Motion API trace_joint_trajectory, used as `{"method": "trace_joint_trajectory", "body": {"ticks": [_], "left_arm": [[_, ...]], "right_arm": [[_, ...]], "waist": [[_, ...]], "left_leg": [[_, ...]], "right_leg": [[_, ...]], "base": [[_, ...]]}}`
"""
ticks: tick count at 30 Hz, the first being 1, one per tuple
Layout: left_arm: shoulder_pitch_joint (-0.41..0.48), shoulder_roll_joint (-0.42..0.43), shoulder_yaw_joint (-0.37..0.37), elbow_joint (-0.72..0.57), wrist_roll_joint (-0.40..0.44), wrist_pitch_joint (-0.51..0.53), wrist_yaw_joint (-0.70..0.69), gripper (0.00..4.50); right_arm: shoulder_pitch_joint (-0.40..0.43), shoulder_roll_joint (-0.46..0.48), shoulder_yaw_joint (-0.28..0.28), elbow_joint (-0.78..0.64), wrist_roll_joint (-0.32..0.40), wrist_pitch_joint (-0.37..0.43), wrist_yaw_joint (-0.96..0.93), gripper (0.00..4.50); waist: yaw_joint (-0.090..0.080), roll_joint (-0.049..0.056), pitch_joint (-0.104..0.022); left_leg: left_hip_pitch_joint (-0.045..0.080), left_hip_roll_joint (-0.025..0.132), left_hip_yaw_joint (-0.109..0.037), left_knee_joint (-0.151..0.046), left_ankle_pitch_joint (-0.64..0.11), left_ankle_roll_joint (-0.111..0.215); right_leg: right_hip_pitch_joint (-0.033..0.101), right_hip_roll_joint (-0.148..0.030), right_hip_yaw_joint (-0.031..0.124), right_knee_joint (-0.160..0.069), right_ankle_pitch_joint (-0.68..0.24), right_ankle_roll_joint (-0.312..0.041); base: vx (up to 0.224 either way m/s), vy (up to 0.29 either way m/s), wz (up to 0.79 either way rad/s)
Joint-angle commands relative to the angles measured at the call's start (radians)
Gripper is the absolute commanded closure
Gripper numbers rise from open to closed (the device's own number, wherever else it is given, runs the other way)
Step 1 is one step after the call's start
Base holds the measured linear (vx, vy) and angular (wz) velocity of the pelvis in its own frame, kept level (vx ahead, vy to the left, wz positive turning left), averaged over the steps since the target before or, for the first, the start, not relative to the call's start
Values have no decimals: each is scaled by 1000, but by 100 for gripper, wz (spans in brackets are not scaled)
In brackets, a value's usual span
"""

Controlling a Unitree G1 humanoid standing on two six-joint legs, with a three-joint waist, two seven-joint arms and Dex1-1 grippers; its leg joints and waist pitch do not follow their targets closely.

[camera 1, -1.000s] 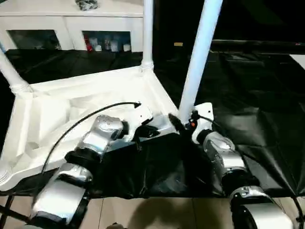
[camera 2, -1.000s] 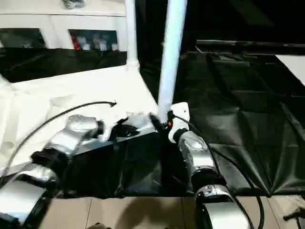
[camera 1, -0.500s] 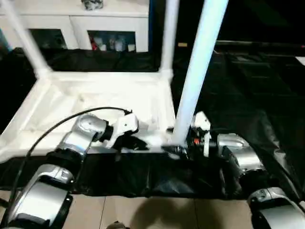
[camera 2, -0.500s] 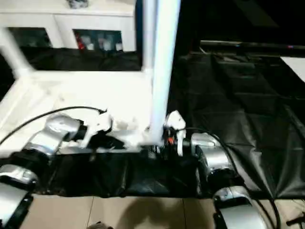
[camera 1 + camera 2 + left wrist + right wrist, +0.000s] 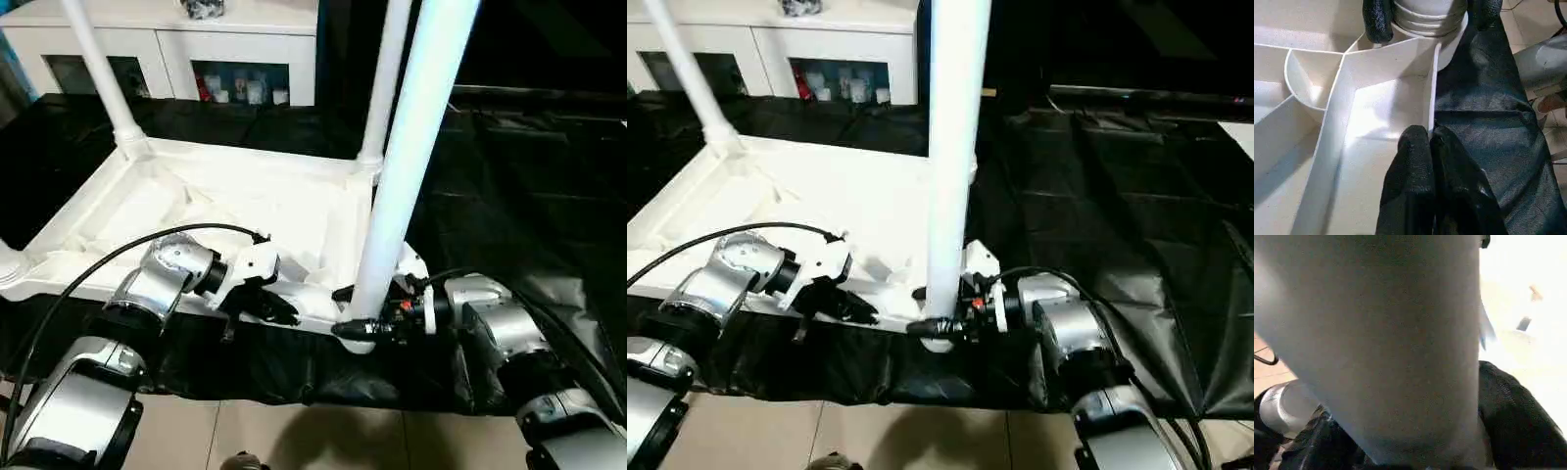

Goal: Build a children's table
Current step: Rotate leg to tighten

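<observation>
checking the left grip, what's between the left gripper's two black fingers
In the left wrist view, the thin upright side wall of the white plastic ribbed tabletop sits between the left gripper fingers, which pinch its top edge.

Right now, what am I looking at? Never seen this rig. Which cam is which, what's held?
It is a humanoid robot building a child's table. The two wide pictures come from its head, looking down over its silver arms; the two close ones come from its wrists. The white tabletop lies upside down on black sheeting, with two legs already upright in far corners. The left gripper pinches the tabletop's near rim. The right gripper clasps a leg at the near corner socket. A white cabinet stands behind.
</observation>
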Motion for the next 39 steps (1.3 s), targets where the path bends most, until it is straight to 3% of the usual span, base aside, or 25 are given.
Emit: {"method": "trace_joint_trajectory", "body": {"ticks": [1, 5, 8, 10, 13, 15, 16, 20, 22, 27, 30, 31, 33, 34, 38, 39], "left_arm": [[-13, -20, 18, -16, -18, 24, 68, 450], [-39, -59, 38, 15, 7, 52, 214, 450], [-55, -109, 52, 35, 20, 83, 329, 450], [-57, -142, 52, 33, 24, 102, 372, 450], [-58, -197, 48, 34, 37, 127, 456, 450], [-60, -222, 48, 39, 40, 137, 493, 450], [-63, -267, 47, 50, 50, 149, 561, 450], [-61, -306, 43, 52, 54, 153, 594, 450], [-57, -306, 36, 43, 56, 142, 579, 450], [-45, -282, 37, 23, 40, 118, 527, 450], [-32, -230, 38, 9, 27, 92, 438, 450], [-30, -216, 37, 8, 26, 83, 417, 450], [-27, -198, 37, 6, 18, 76, 381, 450], [-27, -186, 37, 5, 14, 72, 359, 450], [-29, -141, 40, 4, 1, 60, 272, 450], [-31, -115, 38, 4, -2, 54, 225, 450]], "right_arm": [[28, 40, 42, -33, 20, 25, 32, 179], [20, 106, -65, 11, 23, -15, -222, 184], [2, 152, -134, 77, 7, -77, -447, 190], [-7, 174, -159, 113, -4, -108, -552, 192], [-23, 215, -185, 165, -38, -148, -720, 194], [-30, 237, -194, 184, -50, -163, -787, 194], [-49, 277, -206, 235, -78, -187, -917, 194], [-69, 306, -203, 281, -102, -214, -996, 194], [-78, 312, -222, 288, -78, -243, -983, 126], [-88, 291, -225, 296, -71, -258, -925, 89], [-81, 237, -188, 276, -61, -283, -749, 89], [-78, 221, -175, 269, -56, -285, -694, 89], [-69, 200, -157, 250, -46, -275, -605, 89], [-63, 186, -146, 234, -37, -265, -547, 89], [-35, 129, -98, 153, 4, -208, -317, 89], [-24, 93, -61, 120, 9, -165, -202, 89]], "waist": [[-4, -5, -67], [-7, -6, -65], [-17, -4, -61], [-25, -8, -66], [-36, -3, -70], [-38, -4, -70], [-39, 3, -67], [-41, 3, -65], [-42, 3, -66], [-42, 3, -69], [-45, 1, -73], [-44, 0, -74], [-45, 2, -73], [-44, 2, -74], [-38, 1, -70], [-37, 0, -69]], "left_leg": [[3, 48, -11, -64, -175, 54], [2, 47, -13, -67, -181, 40], [11, 45, -17, -70, -217, 4], [4, 43, -17, -69, -193, 8], [-1, 39, -13, -64, -152, 31], [-1, 36, -12, -62, -141, 38], [0, 36, -12, -63, -152, 35], [5, 37, -13, -67, -194, 31], [4, 38, -14, -67, -206, 38], [0, 38, -14, -65, -182, 58], [-3, 39, -12, -61, -150, 77], [-8, 37, -12, -58, -142, 94], [-9, 41, -10, -57, -128, 107], [-8, 41, -9, -54, -129, 120], [-5, 44, -8, -55, -160, 122], [-4, 45, -8, -57, -169, 117]], "right_leg": [[55, -79, 66, -73, -287, -162], [54, -80, 65, -77, -315, -150], [48, -85, 65, -88, -401, -132], [55, -84, 66, -83, -363, -133], [57, -78, 67, -71, -242, -168], [59, -77, 65, -73, -234, -170], [57, -77, 64, -77, -255, -169], [55, -76, 63, -86, -309, -153], [57, -76, 64, -85, -295, -155], [62, -76, 65, -76, -227, -176], [64, -75, 65, -64, -148, -206], [71, -72, 62, -61, -126, -215], [68, -71, 62, -58, -102, -222], [69, -71, 61, -57, -100, -231], [66, -72, 61, -64, -155, -226], [64, -73, 62, -65, -171, -224]], "base": [[0, 0, 0], [0, 0, 0], [0, 0, 0], [0, 0, 0], [0, 0, 0], [0, 0, 0], [0, 0, 0], [0, 0, 0], [0, 0, 0], [0, 0, 0], [0, 0, 0], [0, 0, 0], [0, 0, 0], [0, 0, 0], [0, 0, 0], [0, 0, 0]]}}
